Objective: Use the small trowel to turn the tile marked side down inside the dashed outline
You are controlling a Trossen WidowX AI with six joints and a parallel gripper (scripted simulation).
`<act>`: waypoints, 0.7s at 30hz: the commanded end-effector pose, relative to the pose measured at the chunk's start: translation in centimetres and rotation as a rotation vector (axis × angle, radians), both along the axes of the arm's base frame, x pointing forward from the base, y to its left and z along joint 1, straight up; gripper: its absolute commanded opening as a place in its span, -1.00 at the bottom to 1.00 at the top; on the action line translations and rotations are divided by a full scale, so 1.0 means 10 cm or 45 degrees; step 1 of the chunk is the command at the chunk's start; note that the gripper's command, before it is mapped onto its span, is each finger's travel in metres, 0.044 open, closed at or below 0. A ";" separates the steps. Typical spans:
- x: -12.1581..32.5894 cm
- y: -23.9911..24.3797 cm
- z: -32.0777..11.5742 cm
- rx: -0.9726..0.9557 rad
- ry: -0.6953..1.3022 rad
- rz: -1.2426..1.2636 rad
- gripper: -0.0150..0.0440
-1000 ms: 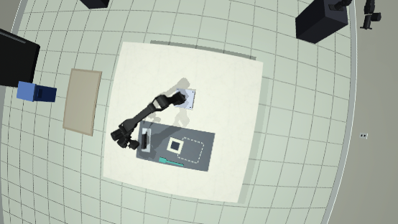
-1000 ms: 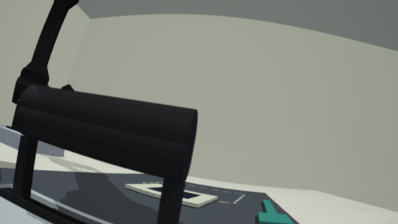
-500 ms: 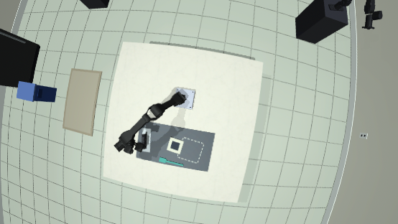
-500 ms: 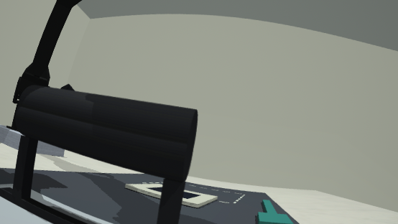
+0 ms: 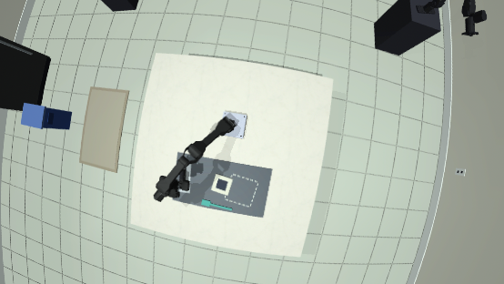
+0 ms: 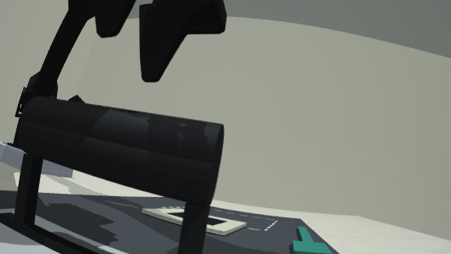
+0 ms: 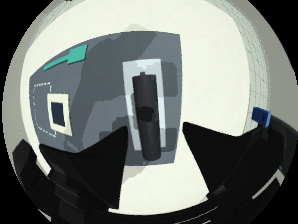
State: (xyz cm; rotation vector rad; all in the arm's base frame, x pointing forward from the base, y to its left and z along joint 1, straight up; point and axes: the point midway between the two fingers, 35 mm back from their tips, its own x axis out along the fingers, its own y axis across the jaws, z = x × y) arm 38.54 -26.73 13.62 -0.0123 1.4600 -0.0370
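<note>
While arm reaches out, fingers (image 6: 151, 49) point down.

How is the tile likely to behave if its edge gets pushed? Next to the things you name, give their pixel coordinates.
The tile (image 5: 222, 184) (image 6: 177, 216) (image 7: 58, 114) is probably stiff, given its straight edges and even faces. Lying flat and low on the mat (image 5: 264, 200) (image 6: 134, 240) (image 7: 100, 75), it would likely slide rather than roll. Its thin side may make getting underneath awkward.
</note>
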 end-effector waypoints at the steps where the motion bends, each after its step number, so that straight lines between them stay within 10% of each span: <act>1: -0.02 0.05 -0.08 0.001 0.092 0.065 0.42; 21: 0.00 0.03 -0.31 0.002 0.092 0.064 0.42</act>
